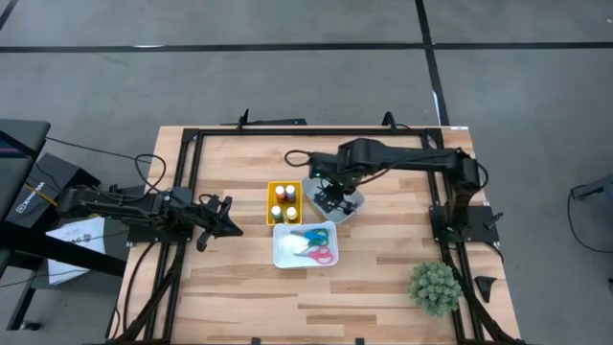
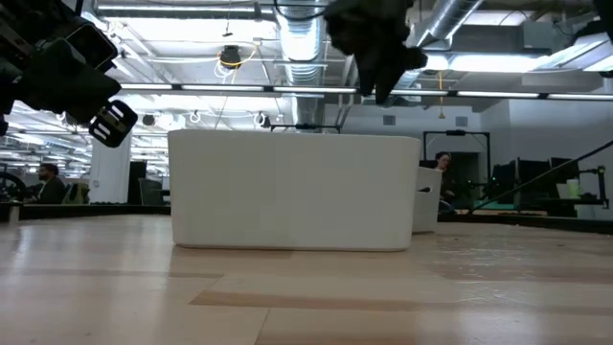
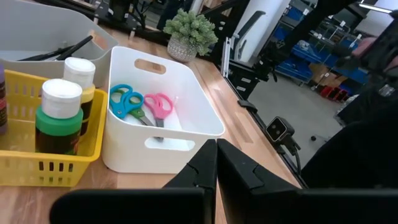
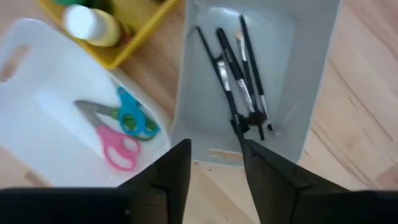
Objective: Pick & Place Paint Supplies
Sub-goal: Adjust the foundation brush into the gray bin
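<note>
The left gripper (image 1: 226, 217) waits shut near the table's left edge, apart from the bins. Next right, the yellow basket (image 1: 271, 203) holds the paint bottles (image 1: 284, 203); the white bin (image 1: 284, 251), toward the front edge, holds the scissors (image 1: 314, 243). The right gripper (image 1: 331, 197) hovers directly over the grey tray (image 1: 352, 207), fingers parted and empty. The brushes (image 4: 239, 78) lie straight below it in the tray, long axes side by side. Any next pick there falls to the right arm. Only the right wrist view shows the brushes singly; the low view hides every bin's contents.
</note>
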`<control>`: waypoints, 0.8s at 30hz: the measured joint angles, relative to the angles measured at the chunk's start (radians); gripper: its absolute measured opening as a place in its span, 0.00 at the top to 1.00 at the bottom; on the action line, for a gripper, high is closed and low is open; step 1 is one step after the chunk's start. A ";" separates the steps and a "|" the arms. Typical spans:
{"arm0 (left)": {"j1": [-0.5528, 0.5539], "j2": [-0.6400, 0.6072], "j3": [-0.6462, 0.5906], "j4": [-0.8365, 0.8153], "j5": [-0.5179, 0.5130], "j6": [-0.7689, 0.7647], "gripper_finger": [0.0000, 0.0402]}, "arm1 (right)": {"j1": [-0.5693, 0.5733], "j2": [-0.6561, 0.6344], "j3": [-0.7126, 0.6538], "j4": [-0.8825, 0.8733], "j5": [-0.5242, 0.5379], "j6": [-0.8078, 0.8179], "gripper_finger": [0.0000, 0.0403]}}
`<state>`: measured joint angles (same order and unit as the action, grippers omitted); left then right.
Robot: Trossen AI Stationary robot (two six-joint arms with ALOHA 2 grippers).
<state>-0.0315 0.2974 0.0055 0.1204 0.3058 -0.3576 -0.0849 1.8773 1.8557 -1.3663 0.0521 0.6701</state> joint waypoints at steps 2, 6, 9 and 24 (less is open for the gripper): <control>0.000 0.000 0.000 0.000 0.000 0.000 0.99 | -0.006 0.030 0.001 -0.007 0.000 0.007 0.68; 0.000 0.003 0.000 0.000 0.000 0.000 0.99 | -0.016 0.088 -0.001 -0.020 -0.001 0.002 0.72; 0.000 0.008 0.000 -0.001 0.001 -0.021 0.99 | -0.015 0.124 0.000 -0.021 -0.001 -0.028 0.72; 0.000 0.013 0.000 -0.029 0.005 -0.043 0.99 | -0.037 0.148 -0.157 0.100 -0.045 -0.069 0.72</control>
<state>-0.0315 0.3099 0.0055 0.0913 0.3103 -0.4007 -0.1222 2.0251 1.6991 -1.2666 0.0068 0.6006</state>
